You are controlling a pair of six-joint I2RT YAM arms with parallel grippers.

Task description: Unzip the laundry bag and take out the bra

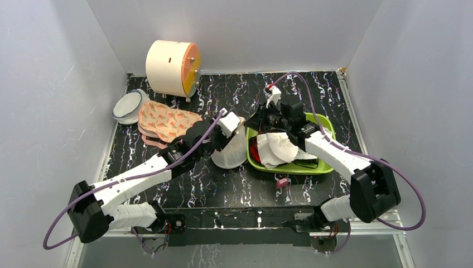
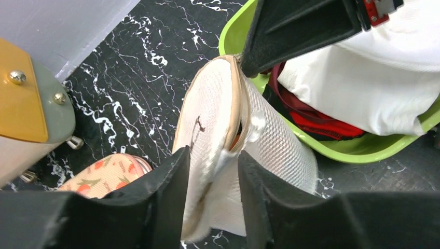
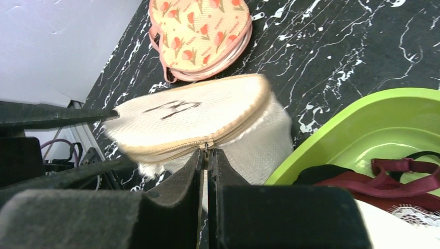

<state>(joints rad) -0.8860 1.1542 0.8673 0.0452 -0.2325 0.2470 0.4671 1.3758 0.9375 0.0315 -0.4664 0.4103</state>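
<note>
- Laundry bag (image 1: 231,152) stands on edge mid-table, green tub (image 1: 329,127) at its 3 o'clock; light, floppy mesh.
- Right gripper (image 3: 206,155), at 1 o'clock, is clamped on the zipper pull (image 3: 206,147).
- Left gripper (image 2: 212,162), at 9 o'clock, is part-open astride the stiffer rim, probably the best hold.

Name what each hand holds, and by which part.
Right hand pinches the zipper pull of the laundry bag. Left hand straddles its rim; whether it grips cannot be told.

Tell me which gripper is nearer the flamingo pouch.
Left. The left gripper straddles the laundry bag beside the pouch; the right gripper pinches its zipper on the far side.
</note>
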